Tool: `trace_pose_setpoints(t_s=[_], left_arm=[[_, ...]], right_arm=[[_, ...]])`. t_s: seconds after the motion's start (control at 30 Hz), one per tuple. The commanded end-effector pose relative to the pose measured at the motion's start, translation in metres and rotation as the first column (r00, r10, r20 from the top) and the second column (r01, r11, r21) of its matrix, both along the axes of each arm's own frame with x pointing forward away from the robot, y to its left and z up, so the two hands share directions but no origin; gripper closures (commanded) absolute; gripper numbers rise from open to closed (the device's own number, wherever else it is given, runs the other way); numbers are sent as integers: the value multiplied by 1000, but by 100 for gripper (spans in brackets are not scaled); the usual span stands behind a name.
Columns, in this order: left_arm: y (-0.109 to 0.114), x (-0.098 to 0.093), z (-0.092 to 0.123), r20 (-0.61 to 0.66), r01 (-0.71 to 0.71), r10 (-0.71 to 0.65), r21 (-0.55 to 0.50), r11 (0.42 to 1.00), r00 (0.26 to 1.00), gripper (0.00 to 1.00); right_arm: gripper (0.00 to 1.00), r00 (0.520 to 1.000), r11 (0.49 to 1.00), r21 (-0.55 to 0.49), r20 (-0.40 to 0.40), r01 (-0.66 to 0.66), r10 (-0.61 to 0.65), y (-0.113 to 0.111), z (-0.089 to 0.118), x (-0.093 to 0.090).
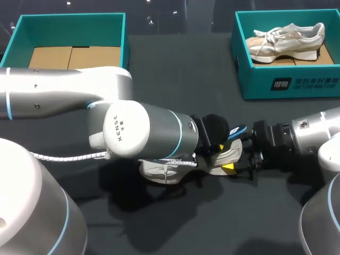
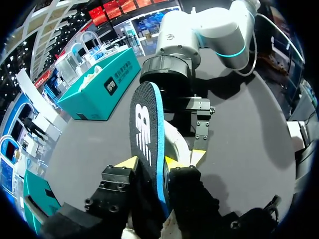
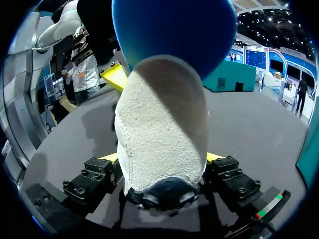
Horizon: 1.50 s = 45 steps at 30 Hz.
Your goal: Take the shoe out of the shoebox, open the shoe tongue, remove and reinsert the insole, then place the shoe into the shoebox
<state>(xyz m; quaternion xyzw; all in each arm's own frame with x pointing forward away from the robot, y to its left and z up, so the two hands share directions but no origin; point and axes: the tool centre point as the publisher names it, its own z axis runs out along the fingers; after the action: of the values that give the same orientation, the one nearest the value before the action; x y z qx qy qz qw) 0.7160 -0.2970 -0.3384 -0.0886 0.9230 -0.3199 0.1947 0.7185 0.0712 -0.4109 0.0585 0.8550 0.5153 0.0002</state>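
A beige sneaker (image 1: 164,171) lies on the black table, heel toward my right arm. My right gripper (image 1: 236,154) is shut on its heel. In the right wrist view the fuzzy heel (image 3: 162,134) fills the gap between both yellow tips of that gripper (image 3: 162,159). A black insole with a blue edge (image 1: 237,130) stands up out of the shoe. My left gripper (image 2: 150,163) is shut on this insole (image 2: 144,129), one yellow tip on each face. In the head view the left gripper (image 1: 219,146) is mostly hidden under its own wrist.
A teal shoebox (image 1: 287,85) at the back right holds a second sneaker (image 1: 287,40). Another teal box (image 1: 125,37) with a cardboard floor stands at the back left. My left arm (image 1: 143,130) spans the table's middle.
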Motion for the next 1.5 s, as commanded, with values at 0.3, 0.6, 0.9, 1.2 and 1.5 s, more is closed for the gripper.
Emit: trace_pose_setpoints(t_s=[0.3, 0.6, 0.9, 1.2, 1.5], left_arm=[[-10, 2, 20, -88, 11, -15, -47, 999, 996, 100], [-25, -9, 62, -159, 47, -71, -147, 988, 985, 100], [-27, -12, 76, -187, 54, -86, -168, 984, 979, 100], [-31, -9, 80, -237, 40, -98, -237, 971, 967, 100], [-56, -25, 145, -215, 26, -126, -414, 910, 969, 100]], right_arm=[[100, 1000, 1000, -3, -1, 0, 0, 1, 0, -1], [100, 1000, 1000, -3, -1, 0, 0, 1, 0, -1], [100, 1000, 1000, -3, -1, 0, 0, 1, 0, -1], [100, 1000, 1000, -3, -1, 0, 0, 1, 0, -1], [100, 1000, 1000, -3, -1, 0, 0, 1, 0, -1]])
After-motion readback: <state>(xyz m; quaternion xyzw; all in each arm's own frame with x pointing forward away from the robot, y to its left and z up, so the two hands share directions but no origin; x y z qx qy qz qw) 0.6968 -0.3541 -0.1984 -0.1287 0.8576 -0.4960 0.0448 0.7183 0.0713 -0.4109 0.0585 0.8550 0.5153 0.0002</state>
